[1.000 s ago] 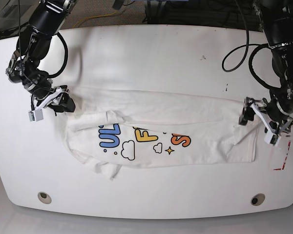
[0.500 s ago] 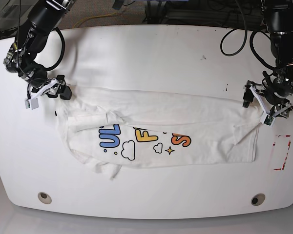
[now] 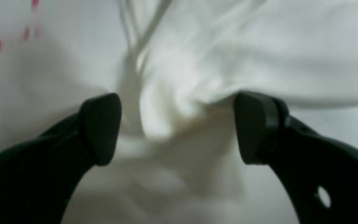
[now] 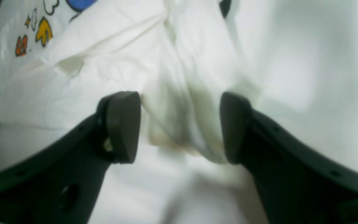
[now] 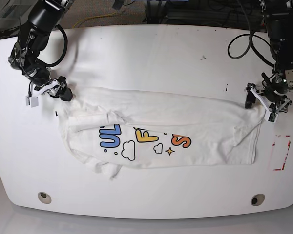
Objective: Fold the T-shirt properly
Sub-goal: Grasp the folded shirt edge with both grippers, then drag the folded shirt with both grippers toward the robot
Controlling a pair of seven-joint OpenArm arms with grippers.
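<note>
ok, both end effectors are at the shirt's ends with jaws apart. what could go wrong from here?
1. The left end effector frames a bunched ridge of shirt; closing may pinch several layers and pull the fold apart.
2. The right end effector also straddles a wrinkle, so an uneven lift could skew the long edge.
3. A crumpled sleeve sticks out below the print and would probably get folded in messily.

Left gripper (image 3: 177,127) spread wide, rumpled T-shirt (image 3: 228,56) edge between, blurred
</note>
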